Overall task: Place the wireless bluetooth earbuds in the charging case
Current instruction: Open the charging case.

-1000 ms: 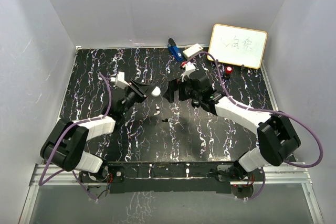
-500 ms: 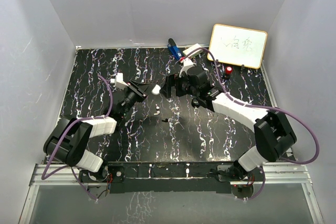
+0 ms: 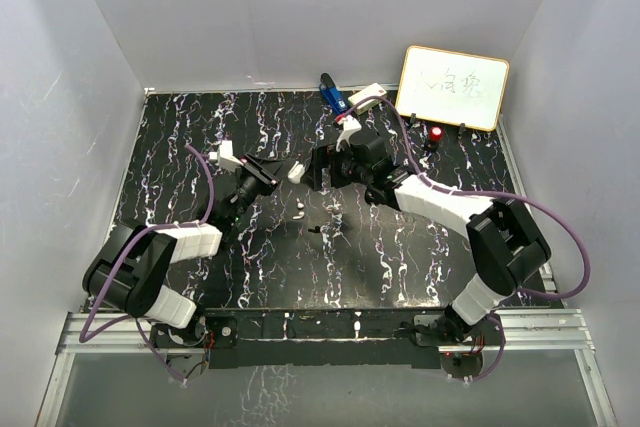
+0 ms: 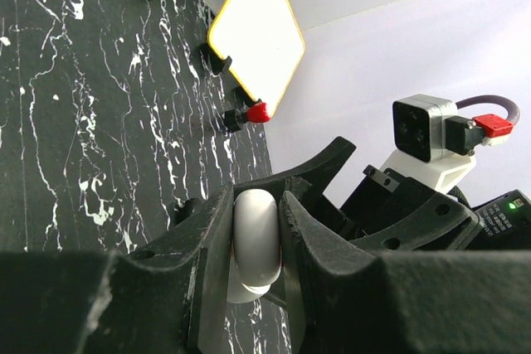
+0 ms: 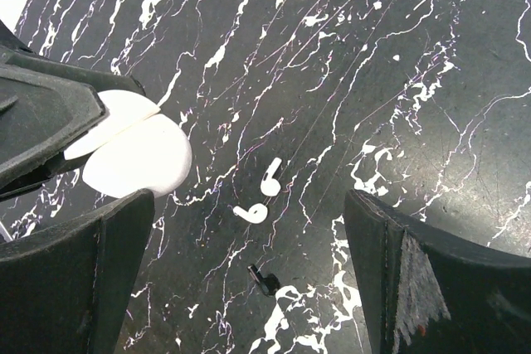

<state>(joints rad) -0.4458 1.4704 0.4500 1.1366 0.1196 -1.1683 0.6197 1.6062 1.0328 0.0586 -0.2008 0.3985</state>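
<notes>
My left gripper (image 3: 290,172) is shut on the charging case (image 4: 255,242), a small round white puck held off the table between its black fingers (image 4: 207,246). The right wrist view shows the case (image 5: 137,155) at the left with a seam across it. My right gripper (image 3: 322,167) hangs open just right of the case, its wide jaws (image 5: 249,246) above the wireless bluetooth earbuds. Two white earbuds (image 5: 271,177) (image 5: 250,213) lie side by side on the black marbled table (image 3: 180,147). In the top view they are two white specks (image 3: 299,211). A tiny black piece (image 5: 265,279) lies just below them.
A yellow-rimmed whiteboard (image 3: 453,86) leans at the back right, with a red-topped black knob (image 3: 437,134) in front of it. A blue object (image 3: 332,95) and a cream box (image 3: 366,97) sit at the back edge. White walls enclose the table on three sides.
My right arm has swung left and back, bringing its open gripper closer to the case. My left gripper has held the case almost still.
</notes>
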